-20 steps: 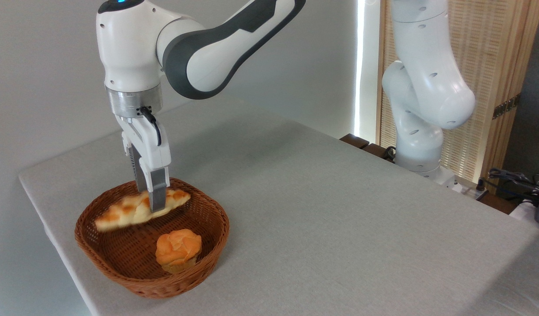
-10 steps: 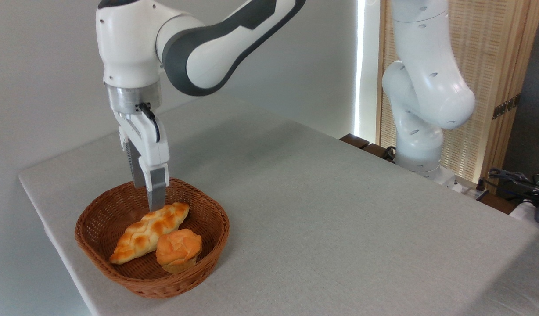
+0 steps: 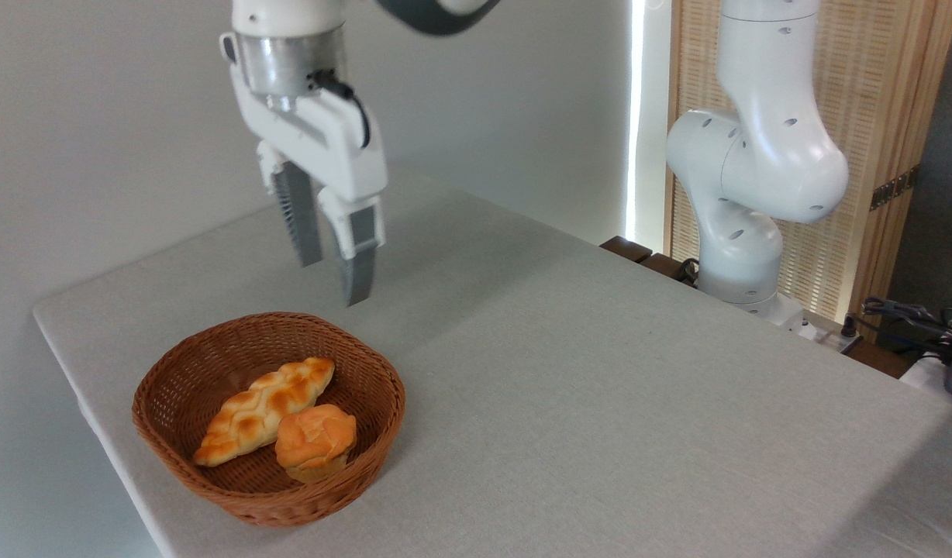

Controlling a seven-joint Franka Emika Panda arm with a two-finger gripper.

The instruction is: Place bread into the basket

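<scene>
Golden braided bread loaf (image 3: 264, 410) lying inside round brown wicker basket (image 3: 174, 372), touching orange bun (image 3: 315, 439); gripper (image 3: 332, 283) above and just behind, fingers parted, empty: placement apparently complete.

You get a bright, evenly lit, sharp picture with blur only on the moving arm. Daylight glares in a white strip beside the slatted screen (image 3: 856, 155) past the table's (image 3: 600, 372) far edge. Soft shadows spread across the table's far left corner and beside the basket (image 3: 268, 496).

Arm (image 3: 290, 15) cut off above
</scene>
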